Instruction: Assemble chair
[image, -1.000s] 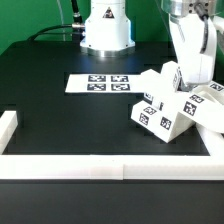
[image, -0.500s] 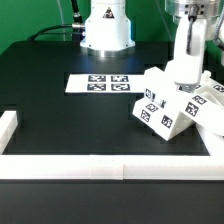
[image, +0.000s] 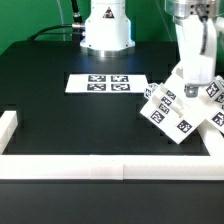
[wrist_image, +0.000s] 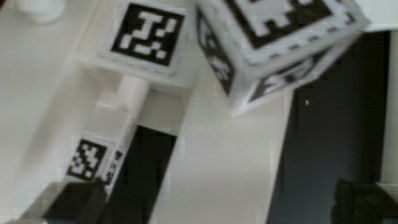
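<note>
— Where's the chair (image: 176, 114)?
— I see it on the table (image: 60, 115) at the exterior view's right, near the marker board (image: 107, 84).
— And the gripper (image: 188, 88)?
— Down at its upper parts, seemingly touching. It's wide, not clamped.

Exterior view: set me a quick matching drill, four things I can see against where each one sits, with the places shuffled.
Things:
1. marker board
2. chair parts
3. border rail
4. robot base

Places:
A. along the near edge of the table
B. piled at the exterior view's right, under the arm
C. at the far side of the table, in the middle
D. lying flat on the table, in front of the base

Pairs: 1-D, 2-B, 3-A, 4-C.
</note>
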